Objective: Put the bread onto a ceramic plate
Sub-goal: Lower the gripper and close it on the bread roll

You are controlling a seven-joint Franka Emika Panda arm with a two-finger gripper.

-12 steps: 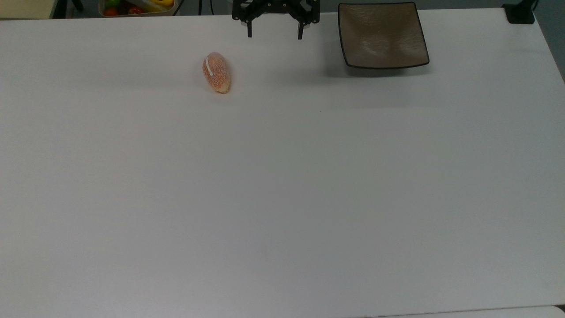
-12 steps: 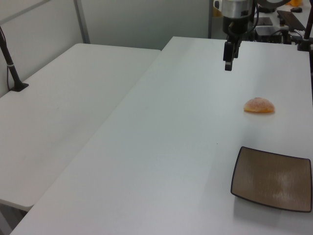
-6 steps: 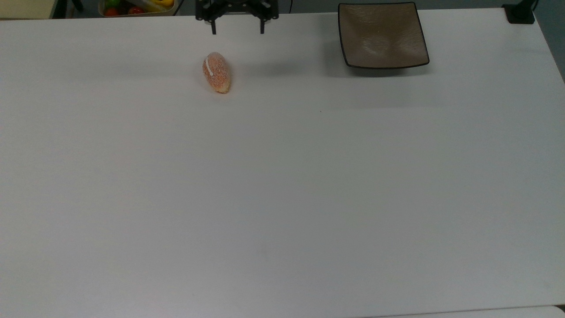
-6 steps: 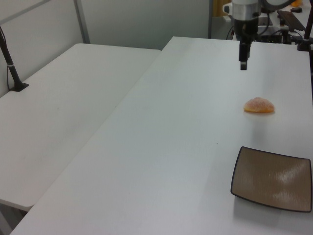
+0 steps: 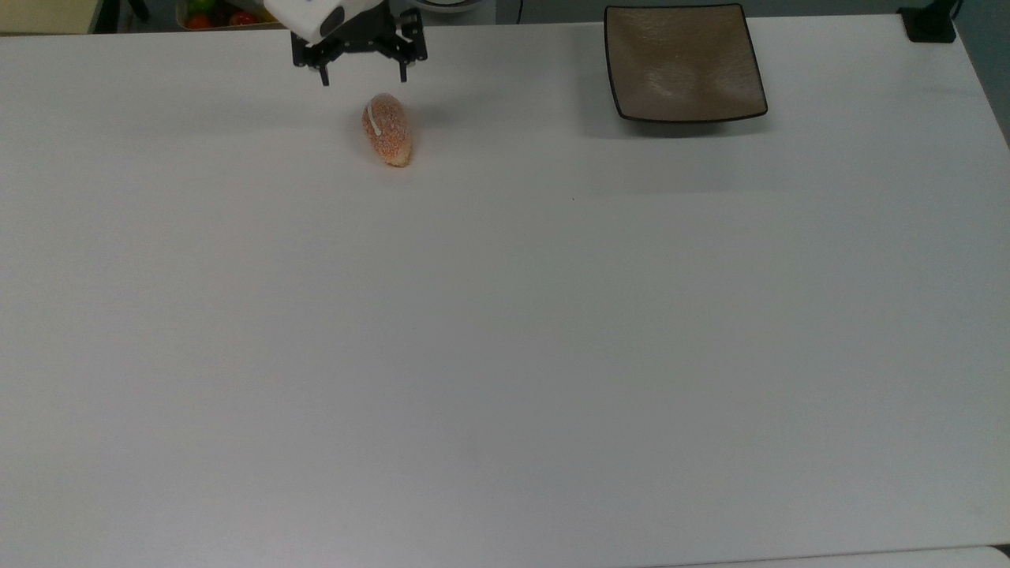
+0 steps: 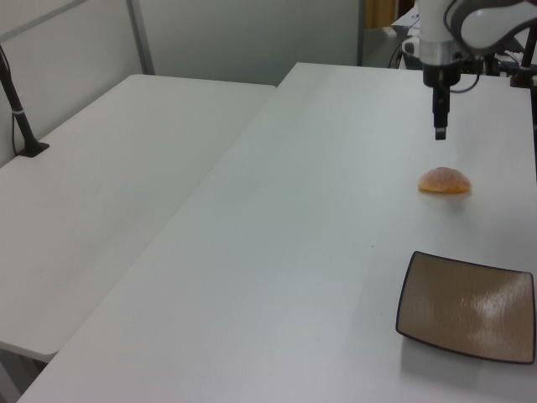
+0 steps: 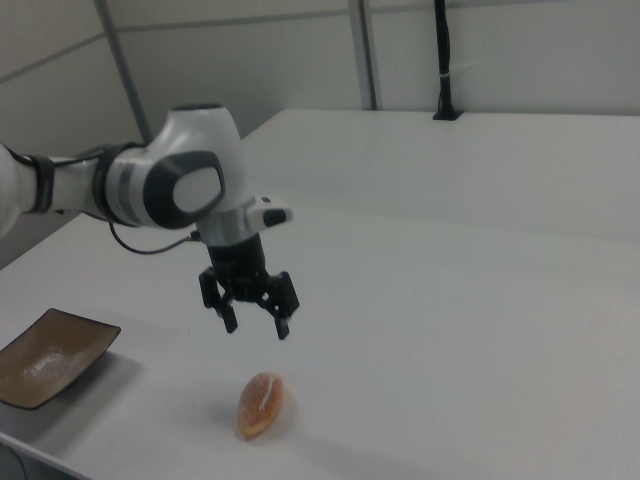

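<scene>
In the right view, the bread (image 7: 261,404) is lying on the white table (image 7: 480,330) at the near edge, apart from the ceramic plate (image 7: 52,356) sitting far to the right view's left. Just beyond the bread, the gripper (image 7: 256,322) is hanging above the table, fingers spread apart, gripping nothing.

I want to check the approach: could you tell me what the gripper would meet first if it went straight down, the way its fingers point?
Probably the bread, or bare table beside it; the open gripper hangs above it, slightly off.

Lab, white tables (image 6: 277,252), robot arm (image 7: 150,190)
</scene>
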